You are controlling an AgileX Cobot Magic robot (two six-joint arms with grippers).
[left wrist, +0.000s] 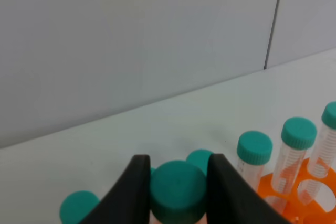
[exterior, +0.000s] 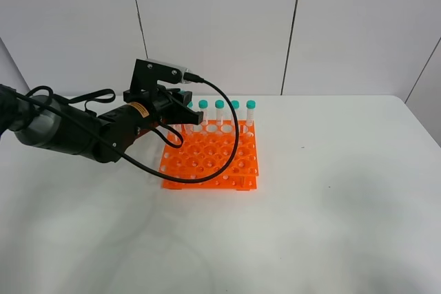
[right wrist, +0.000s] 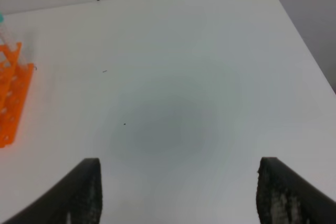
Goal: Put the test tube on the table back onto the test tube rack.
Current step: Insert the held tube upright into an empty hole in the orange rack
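In the left wrist view my left gripper (left wrist: pixel 178 184) is shut on the teal cap of the test tube (left wrist: pixel 178 192), with a black finger on each side of it. From the high camera the left gripper (exterior: pixel 187 116) hangs over the back left corner of the orange test tube rack (exterior: pixel 210 160), in line with the back row of tubes. The held tube's body is hidden, so I cannot tell whether its tip sits in a hole. My right gripper (right wrist: pixel 178 190) stands open above the bare white table (right wrist: pixel 173 93), holding nothing.
Several other teal-capped tubes (exterior: pixel 227 111) stand upright in the rack's back row, close beside the left gripper; some also show as neighbouring tubes (left wrist: pixel 294 145). The rack's edge (right wrist: pixel 10 98) lies well away from the right gripper. A grey panelled wall is behind the table.
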